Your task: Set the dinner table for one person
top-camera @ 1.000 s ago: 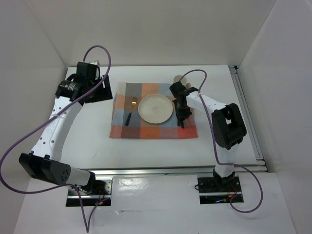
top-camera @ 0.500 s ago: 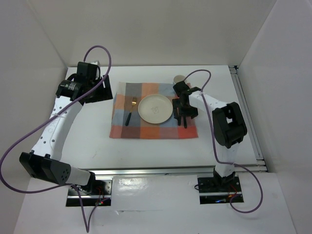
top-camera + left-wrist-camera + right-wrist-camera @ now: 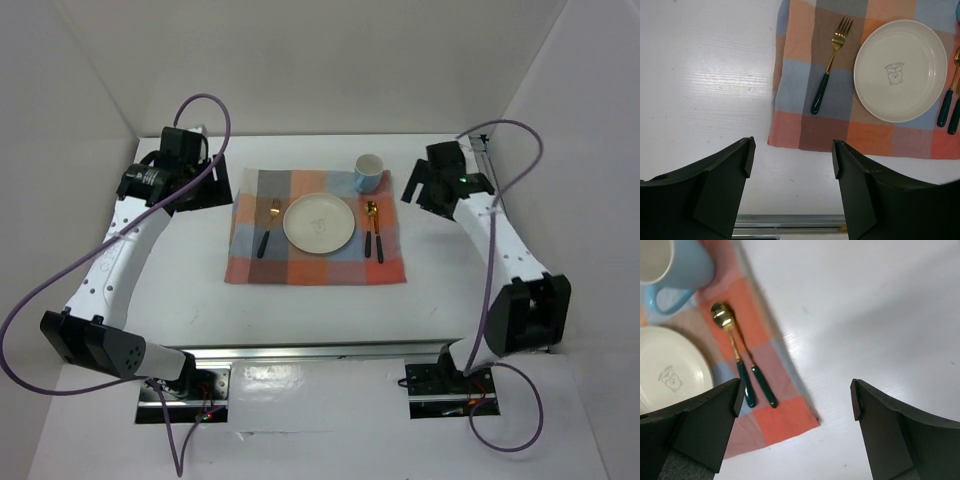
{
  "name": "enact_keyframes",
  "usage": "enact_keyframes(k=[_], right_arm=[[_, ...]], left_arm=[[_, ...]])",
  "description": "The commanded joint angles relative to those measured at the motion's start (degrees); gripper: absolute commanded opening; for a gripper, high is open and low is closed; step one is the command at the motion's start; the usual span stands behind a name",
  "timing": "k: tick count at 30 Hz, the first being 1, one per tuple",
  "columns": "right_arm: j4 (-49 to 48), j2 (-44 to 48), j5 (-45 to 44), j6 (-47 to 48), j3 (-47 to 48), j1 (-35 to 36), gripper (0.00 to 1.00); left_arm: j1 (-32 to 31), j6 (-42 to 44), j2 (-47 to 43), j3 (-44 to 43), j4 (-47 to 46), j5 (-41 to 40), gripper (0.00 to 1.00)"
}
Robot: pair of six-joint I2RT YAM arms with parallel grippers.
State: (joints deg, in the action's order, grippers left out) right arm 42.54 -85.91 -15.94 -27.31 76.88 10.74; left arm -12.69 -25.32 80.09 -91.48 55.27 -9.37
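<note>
Table (image 3: 180, 290) is big and white, and it lies under everything, from the arms' bases at the near edge out to the far wall. In its middle lies a checked cloth (image 3: 300, 265). A plate (image 3: 319, 222) sits on the middle of the cloth. A fork (image 3: 268, 228) lies just left of the plate, prongs pointing away from the arms. A spoon (image 3: 370, 222) lies just right of the plate. A second green handle (image 3: 763, 386) lies right beside it; it may be a knife, but I cannot tell. A blue cup (image 3: 369, 173) stands at the far right corner of the cloth, past the spoon. The left gripper (image 3: 791, 150) hangs over the bare table left of the cloth, jaws wide, holding nothing. The right gripper (image 3: 796, 390) hangs over the bare table right of the cloth, jaws wide too, and empty. I think the place is all set, so this looks like the last step. Next, I guess, the arms only need to pull back to their bases without bumping the cup or dragging the cloth.
</note>
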Motion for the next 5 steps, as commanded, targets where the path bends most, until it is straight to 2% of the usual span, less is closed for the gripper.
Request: enact_keyframes(k=[1, 5], right_arm=[[-1.1, 6.3, -0.5, -3.5, -4.3, -3.4, 1.0], [-2.5, 11.8, -1.7, -3.5, -7.2, -5.1, 1.0]], left_arm=[[-0.5, 0.4, 0.1, -1.6, -1.3, -1.7, 0.8], [-0.5, -0.8, 0.1, -1.6, -1.9, -2.2, 0.79]])
